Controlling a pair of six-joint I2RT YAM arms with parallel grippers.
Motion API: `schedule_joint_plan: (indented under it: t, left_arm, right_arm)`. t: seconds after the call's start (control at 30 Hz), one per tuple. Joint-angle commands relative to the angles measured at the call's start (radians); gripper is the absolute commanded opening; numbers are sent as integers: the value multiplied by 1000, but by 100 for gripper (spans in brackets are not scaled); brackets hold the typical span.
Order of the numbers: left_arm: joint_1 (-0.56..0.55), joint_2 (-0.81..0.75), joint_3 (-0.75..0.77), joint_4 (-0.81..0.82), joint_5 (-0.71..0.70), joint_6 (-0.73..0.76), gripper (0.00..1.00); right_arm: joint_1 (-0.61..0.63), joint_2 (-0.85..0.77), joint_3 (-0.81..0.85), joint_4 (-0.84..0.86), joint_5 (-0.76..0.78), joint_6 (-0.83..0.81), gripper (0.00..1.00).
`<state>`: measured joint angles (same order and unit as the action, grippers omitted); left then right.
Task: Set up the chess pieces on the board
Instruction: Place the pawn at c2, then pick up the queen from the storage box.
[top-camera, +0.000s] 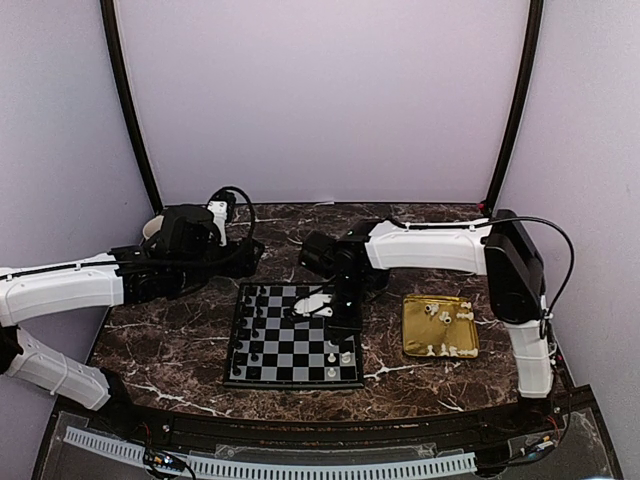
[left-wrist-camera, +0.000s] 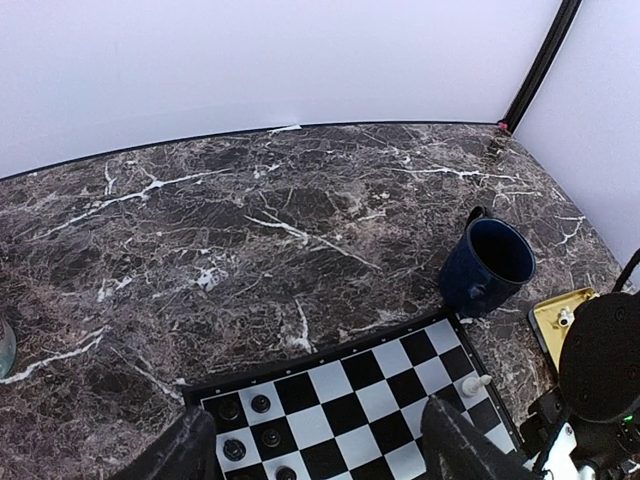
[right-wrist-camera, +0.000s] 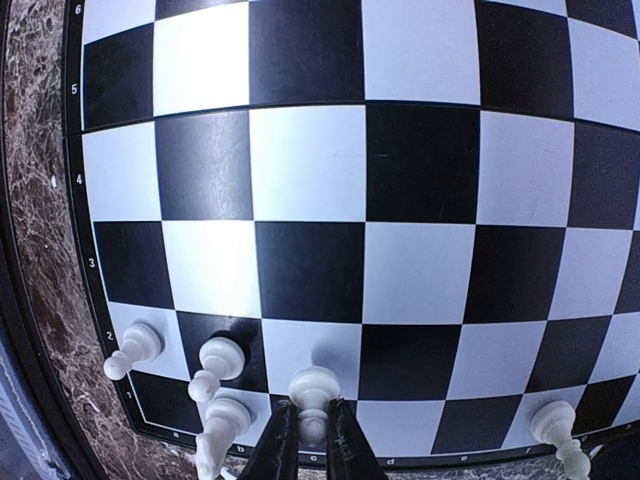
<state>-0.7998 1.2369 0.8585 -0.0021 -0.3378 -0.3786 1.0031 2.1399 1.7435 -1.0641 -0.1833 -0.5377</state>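
The board (top-camera: 290, 360) lies mid-table, with tiny black pieces (top-camera: 250, 322) on its left squares and five cream-white pieces (top-camera: 333, 352) near its right edge. My right gripper (top-camera: 328, 305) hovers over the board's right part. In the right wrist view it (right-wrist-camera: 313, 432) is shut on a white pawn (right-wrist-camera: 314, 388) standing at the board's (right-wrist-camera: 410, 250) edge rows, beside other white pieces (right-wrist-camera: 222, 358). My left gripper (top-camera: 240, 258) is open and empty over the board's far-left corner (left-wrist-camera: 330, 400), its fingers (left-wrist-camera: 185, 448) wide apart.
A gold tray (top-camera: 415, 335) right of the board holds several white pieces (top-camera: 437, 312). A dark blue mug (left-wrist-camera: 490, 265) stands just beyond the board's far-right corner. The white pieces stand upright at the board's right edge. Walls enclose the table.
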Motion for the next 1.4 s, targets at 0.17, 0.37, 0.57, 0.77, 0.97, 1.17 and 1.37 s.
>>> schedule_joint_plan:
  t: [0.17,0.37,0.57,0.77,0.97,1.17,1.37]
  left_arm:
    - [1,-39,-26,-4,-7,-9,73]
    - [1,-39,-29,-4,3,-18,73]
    - [1,-45,-34,-13,10,-23,73]
    - [1,-48,-15,-23,28,-30,76]
    - [2,-40,71,-72,46,-76,99]
    - [5,32,192,-191,80,-44,99]
    - [5,60,212,-134,24,70,99]
  right_arm:
    - [21,34,36,-16,-8,3,13]
    - [20,41,30,-7,-8,5,13]
    - [20,41,22,-2,6,11,16]
    - [20,6,32,-12,9,15,22]
    - [-5,-80,62,-56,-17,1,38]
    - [-101,-238,24,-39,-56,27,98]
    - [-287,-426,-116,88,-113,40,98]
